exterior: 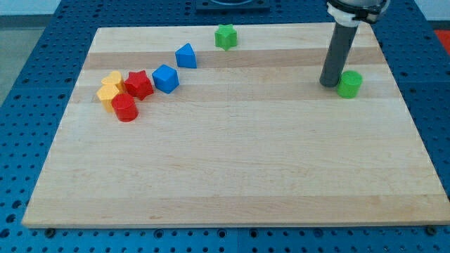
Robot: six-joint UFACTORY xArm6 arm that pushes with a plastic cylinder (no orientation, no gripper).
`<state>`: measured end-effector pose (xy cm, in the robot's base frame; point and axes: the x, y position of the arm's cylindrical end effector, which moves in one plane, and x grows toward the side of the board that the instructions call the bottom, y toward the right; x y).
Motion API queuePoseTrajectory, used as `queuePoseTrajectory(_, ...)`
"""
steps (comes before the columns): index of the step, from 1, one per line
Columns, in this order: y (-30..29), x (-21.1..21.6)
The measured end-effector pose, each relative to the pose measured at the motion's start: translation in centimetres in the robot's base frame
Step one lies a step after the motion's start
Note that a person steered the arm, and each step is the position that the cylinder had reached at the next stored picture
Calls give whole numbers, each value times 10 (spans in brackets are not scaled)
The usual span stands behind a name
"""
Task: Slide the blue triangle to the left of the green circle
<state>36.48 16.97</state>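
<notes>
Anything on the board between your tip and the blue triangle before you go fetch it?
No. In the camera view, bare wood runs from my tip to the blue triangle; the green star sits above that line.

Rod: straight, round in section, dark grey to charcoal, matte. Sides parallel, no taper visible along the exposed length. Finish plain and uniform; no markings, labels or screws can be made out on it.

My tip (pixel 329 84): blunt, flat-cut end, same dark grey as the shaft above it, slightly darker along the bottom edge.

Upper end of the rod: meets a white ring or collar, wider than the shaft. Above that collar a black band or housing, wider again, cut off by the view's top edge. Only a sliver shows, so its shape cannot be told.

No cables visible near the collar.
</notes>
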Motion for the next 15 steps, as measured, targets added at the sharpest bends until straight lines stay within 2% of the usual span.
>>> queuePoseTrajectory(6,-165,-62)
queuePoseTrajectory(11,-276,-111)
queuePoseTrajectory(13,-316,-114)
queuePoseTrajectory(15,-319,-104)
